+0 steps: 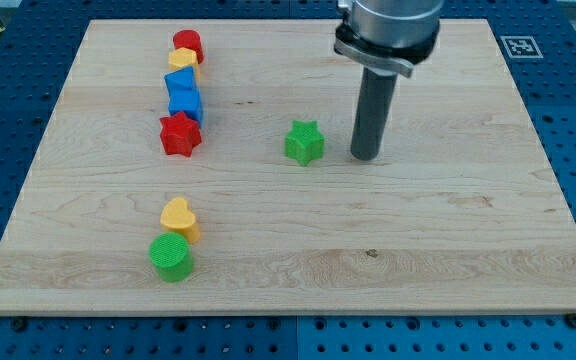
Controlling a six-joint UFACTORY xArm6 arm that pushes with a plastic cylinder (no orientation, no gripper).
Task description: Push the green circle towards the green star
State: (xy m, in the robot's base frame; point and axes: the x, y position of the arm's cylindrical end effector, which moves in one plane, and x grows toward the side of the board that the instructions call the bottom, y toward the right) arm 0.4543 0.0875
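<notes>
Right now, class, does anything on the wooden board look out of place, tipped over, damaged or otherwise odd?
Nothing stands out. The green circle sits upright beside the yellow heart at the view's lower left; the green star stands mid-board, with my tip just to its right, apart from it. The other blocks form a tidy column at upper left.

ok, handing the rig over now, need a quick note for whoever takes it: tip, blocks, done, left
My tip rests on the board just to the view's right of the green star, not touching it.
The green circle sits near the view's bottom left, against the yellow heart, far from the green star.
Done: nothing visible; the circle is nowhere near the star.
Left: bring the tip round to the circle's lower-left side and push it up and right to the star.
</notes>
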